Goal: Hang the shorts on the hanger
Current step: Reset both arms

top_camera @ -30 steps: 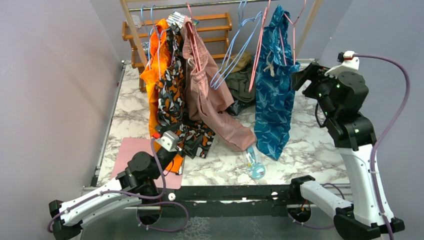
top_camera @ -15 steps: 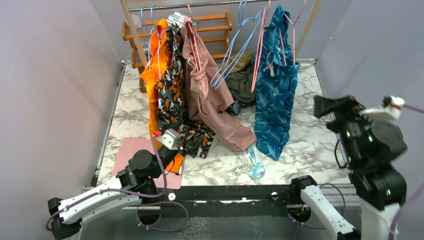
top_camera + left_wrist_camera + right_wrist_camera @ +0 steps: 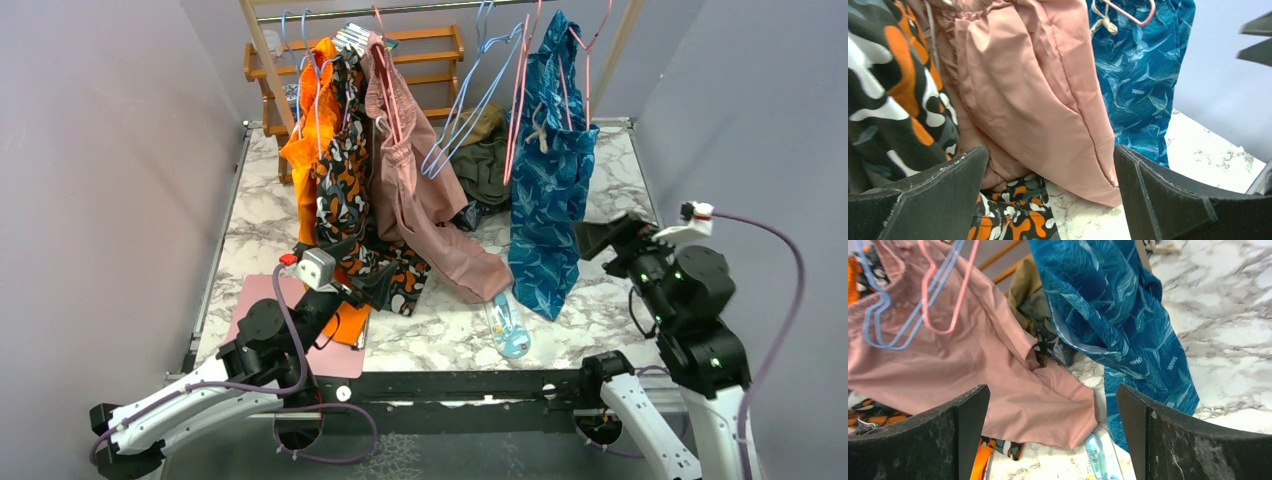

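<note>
Above the white marble tabletop [image 3: 610, 290], the teal-blue shark-print fabric shorts [image 3: 548, 200] hang on the thin pink triangular hanger [image 3: 515, 100], hem reaching the stone. The left hand [image 3: 1050, 150] and the right hand [image 3: 1053, 390] both stand spread wide, holding nothing.

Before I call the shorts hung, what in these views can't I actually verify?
- Hanger hook: top view, cut off by the upper edge, so its seat on the rail is unseen.
- Shorts waistband on the hanger: top view, buried in fabric folds; left wrist view crops it at the top.
- Olive garment: top view, mostly behind the shorts and pink shorts.
</note>
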### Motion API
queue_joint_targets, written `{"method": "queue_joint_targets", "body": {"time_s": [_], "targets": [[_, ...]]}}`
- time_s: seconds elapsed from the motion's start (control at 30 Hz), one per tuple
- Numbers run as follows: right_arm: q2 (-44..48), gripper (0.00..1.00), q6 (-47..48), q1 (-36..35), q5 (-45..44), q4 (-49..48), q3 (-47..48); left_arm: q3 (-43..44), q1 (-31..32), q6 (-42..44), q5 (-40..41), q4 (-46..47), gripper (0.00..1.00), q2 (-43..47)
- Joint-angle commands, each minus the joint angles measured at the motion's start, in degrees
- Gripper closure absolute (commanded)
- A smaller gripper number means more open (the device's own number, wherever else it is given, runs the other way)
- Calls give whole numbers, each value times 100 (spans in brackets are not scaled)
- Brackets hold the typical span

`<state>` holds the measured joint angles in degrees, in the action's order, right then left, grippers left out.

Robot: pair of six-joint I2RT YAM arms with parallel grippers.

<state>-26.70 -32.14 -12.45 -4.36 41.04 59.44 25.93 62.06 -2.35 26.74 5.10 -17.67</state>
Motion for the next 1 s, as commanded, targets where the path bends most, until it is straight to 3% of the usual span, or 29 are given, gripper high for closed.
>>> {"method": "queue_joint_targets", "body": {"time_s": [0.0, 0.13, 0.3, 0.5, 0.6, 0.77, 0.87, 0.97], "targets": [[-229, 2, -26, -38, 399, -1597, -561, 97, -19, -21, -524, -86, 1, -92], [-609, 7, 277, -93, 479, -2211, -539, 20, -36, 25, -364, 22, 1, -122], [-1252, 8, 756, -226, 228, -1483, -189, 15, -32, -10, -82, -104, 2, -105], [-1790, 15, 818, -249, 1702, -1099, -351, 48, -44, 202, 199, -138, 2, -154], [-1811, 17, 818, -249, 1976, -1229, -666, 44, -50, 234, 323, -163, 2, -181], [-1696, 17, 600, -252, 916, -1278, -1143, 107, -47, 85, 601, -352, 4, -144], [-1608, 16, 123, -249, 133, -1489, -1397, 236, -45, -452, 1043, -846, 5, 5], [-1718, 15, 47, -249, 61, -1609, -1286, 418, -51, -1178, 1545, -1676, 5, 223]]}}
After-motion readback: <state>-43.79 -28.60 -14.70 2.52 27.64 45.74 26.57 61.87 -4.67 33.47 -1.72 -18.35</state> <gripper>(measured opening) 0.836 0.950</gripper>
